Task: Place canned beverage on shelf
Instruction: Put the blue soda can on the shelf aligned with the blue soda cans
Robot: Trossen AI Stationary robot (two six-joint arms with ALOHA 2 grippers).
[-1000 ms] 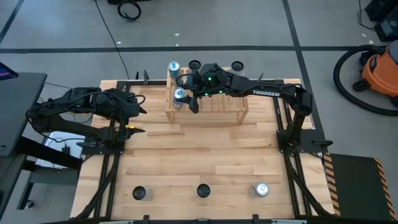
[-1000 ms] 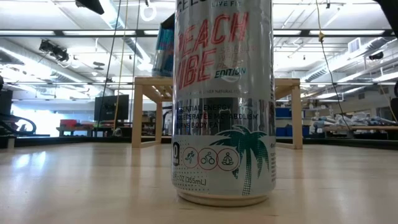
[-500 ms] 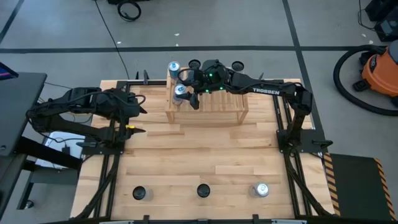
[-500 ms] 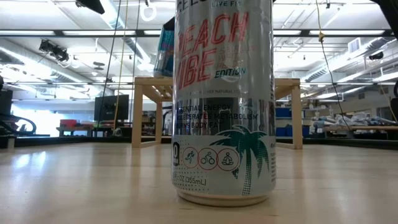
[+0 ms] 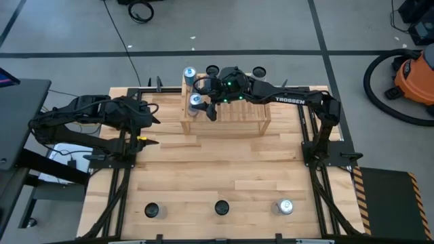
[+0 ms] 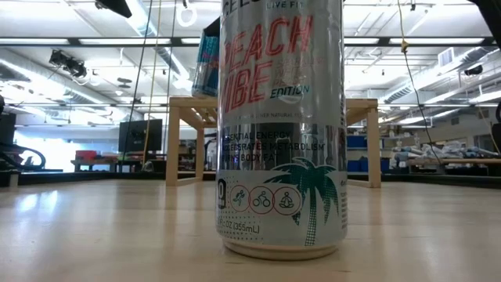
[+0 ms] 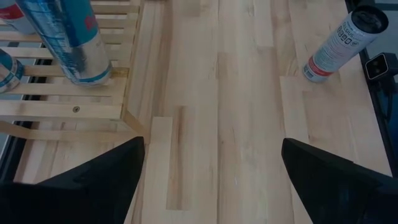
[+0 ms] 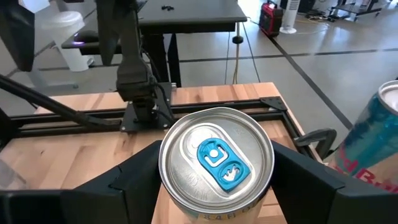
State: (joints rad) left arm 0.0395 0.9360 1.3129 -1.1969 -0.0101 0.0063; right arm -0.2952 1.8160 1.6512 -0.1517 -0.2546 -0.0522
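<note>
1. Looking straight down, the high view takes in the whole light plank counter (image 5: pixel 224 169), with the low light-wood slatted shelf (image 5: pixel 234 116) at its far side and both dark arms.
2. The right wrist view shows the top of the silver beverage can with a blue pull tab (image 8: pixel 216 162), seen from just above, with a dark finger (image 8: pixel 134 177) on each side of it.
3. From the low view, a big silver can printed with a green palm tree (image 6: pixel 282 125) fills the middle, standing upright on the counter and hiding most of the shelf behind it.
4. The right gripper (image 5: pixel 201 102) is at the shelf's left end with its jaws around the blue-tabbed can; whether they press its sides or have just eased off cannot be told.
5. That can stands upright on the shelf's slats, between the jaws, and a second blue-and-silver can (image 8: pixel 373 143) stands just beside them.
6. The right arm stretches low across the shelf from its base at the counter's right edge.
7. The left gripper (image 7: pixel 211 180) waits with its jaws spread wide and holding nothing, above bare counter beside the shelf's end; its arm is folded back at the counter's left edge.
</note>
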